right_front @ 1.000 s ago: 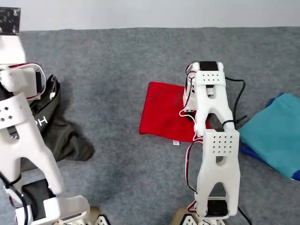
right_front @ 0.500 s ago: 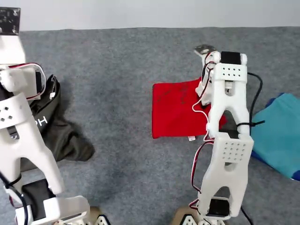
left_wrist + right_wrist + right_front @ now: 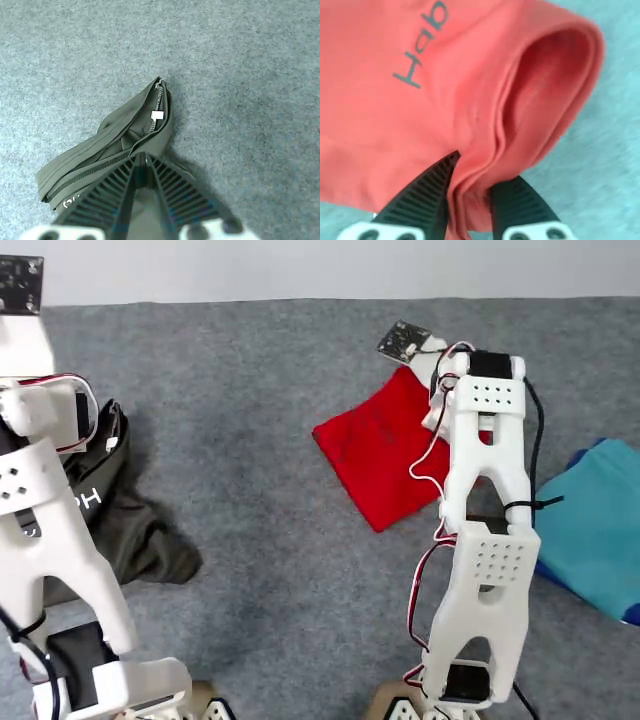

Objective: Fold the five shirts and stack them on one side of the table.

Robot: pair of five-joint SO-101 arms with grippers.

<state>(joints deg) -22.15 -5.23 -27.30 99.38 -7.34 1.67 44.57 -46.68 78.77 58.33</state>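
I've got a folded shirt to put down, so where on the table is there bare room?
The widest bare table lies between the dark shirt and the red shirt, running to the far edge. The right side is crowded: the right gripper holds the red shirt near the teal shirt.

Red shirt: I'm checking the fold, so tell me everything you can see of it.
The red shirt looks like soft knit cloth with dark lettering. It is folded into a rough rectangle and lies askew on the grey table. The right gripper is shut on a bunched fold at its edge, beside a rounded, open loop of cloth.
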